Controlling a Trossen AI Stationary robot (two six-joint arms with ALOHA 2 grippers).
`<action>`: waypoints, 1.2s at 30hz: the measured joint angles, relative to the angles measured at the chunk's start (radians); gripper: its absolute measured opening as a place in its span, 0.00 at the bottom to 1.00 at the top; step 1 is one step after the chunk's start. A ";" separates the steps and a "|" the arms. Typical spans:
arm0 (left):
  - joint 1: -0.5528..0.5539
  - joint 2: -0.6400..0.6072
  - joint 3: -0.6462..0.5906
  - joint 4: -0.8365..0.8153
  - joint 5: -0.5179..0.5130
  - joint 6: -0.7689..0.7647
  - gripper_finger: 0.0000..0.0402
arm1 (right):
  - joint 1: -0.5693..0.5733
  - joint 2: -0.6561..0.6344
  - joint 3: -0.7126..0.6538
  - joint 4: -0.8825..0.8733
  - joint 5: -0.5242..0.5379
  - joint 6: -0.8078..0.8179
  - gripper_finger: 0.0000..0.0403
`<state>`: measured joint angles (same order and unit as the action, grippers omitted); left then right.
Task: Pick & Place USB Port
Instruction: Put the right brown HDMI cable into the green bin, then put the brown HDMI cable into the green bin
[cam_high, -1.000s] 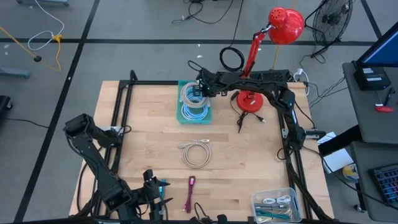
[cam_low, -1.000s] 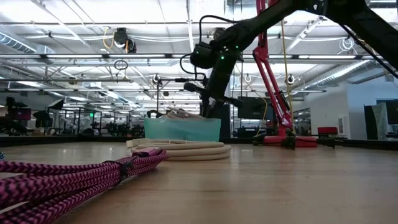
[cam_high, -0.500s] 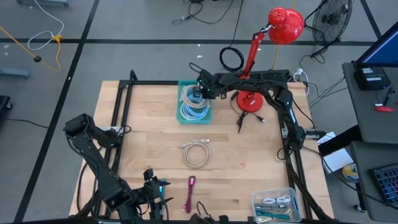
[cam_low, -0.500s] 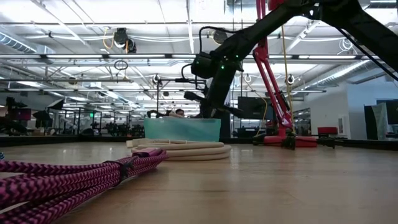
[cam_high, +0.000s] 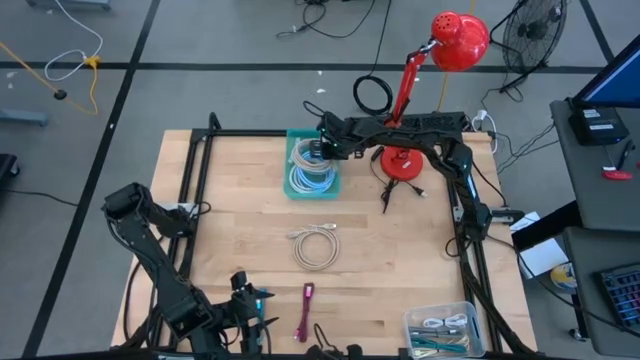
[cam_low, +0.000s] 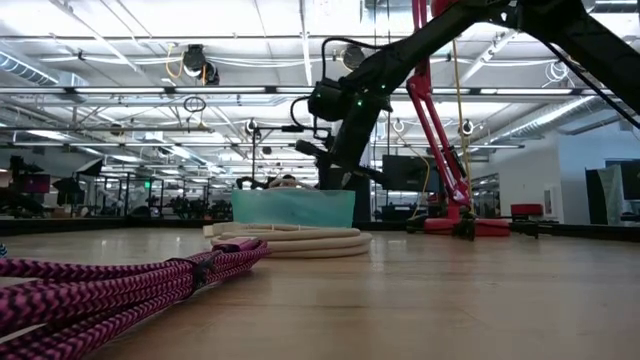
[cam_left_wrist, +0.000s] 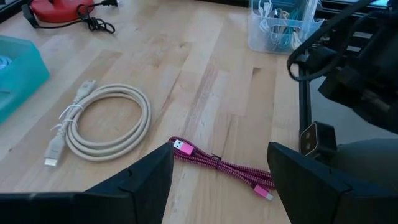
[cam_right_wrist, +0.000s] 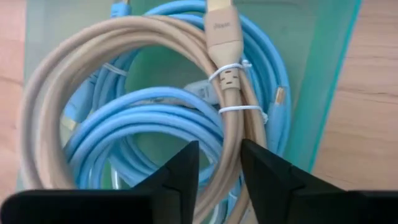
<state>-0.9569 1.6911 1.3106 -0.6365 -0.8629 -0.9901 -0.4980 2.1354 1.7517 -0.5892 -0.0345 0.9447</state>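
**A:** Where is the right hand (cam_right_wrist: 217, 171) at this moment?

**B:** It hangs over the teal bin (cam_high: 312, 165) at the far side of the bench (cam_high: 230, 220). Its two fingers are parted with a coiled beige USB cable between them. Directly beneath lie coiled blue cables (cam_right_wrist: 155, 112), stacked in the bin.

**A:** And the other cables?

**B:** A second beige coiled cable (cam_high: 316, 246) rests mid-bench, well apart from the bin. A pink braided cable (cam_high: 304, 311) lies near the front edge. The left hand (cam_left_wrist: 217, 186), fingers spread and empty, waits well above the bench at the front, near the pink cable. A clear tub (cam_high: 445, 330) holding more cables sits at the front right corner.

**A:** What might go wrong?

**B:** The beige and blue coils overlap, so if the fingers close here they could pinch both, or snag a white tie (cam_right_wrist: 225, 70) on the beige coil and drag a loop out when the arm lifts. The bin looks light; a caught loop could tip or slide it. A red desk lamp (cam_high: 430, 90) stands just beside the right arm, and a wide swing toward it could knock the lamp.
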 joint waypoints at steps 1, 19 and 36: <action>0.000 0.000 0.000 0.000 0.000 0.000 0.65 | 0.000 -0.005 -0.001 0.000 -0.001 -0.004 0.29; 0.000 0.000 0.000 -0.001 -0.002 -0.003 0.65 | 0.006 -0.150 0.001 0.091 -0.024 -0.070 0.35; 0.027 -0.001 0.000 -0.003 -0.037 0.025 0.65 | 0.397 -0.498 0.002 0.021 -0.090 -0.410 0.33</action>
<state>-0.9296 1.6905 1.3106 -0.6399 -0.8999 -0.9648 -0.1013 1.6379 1.7535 -0.5684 -0.1246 0.5351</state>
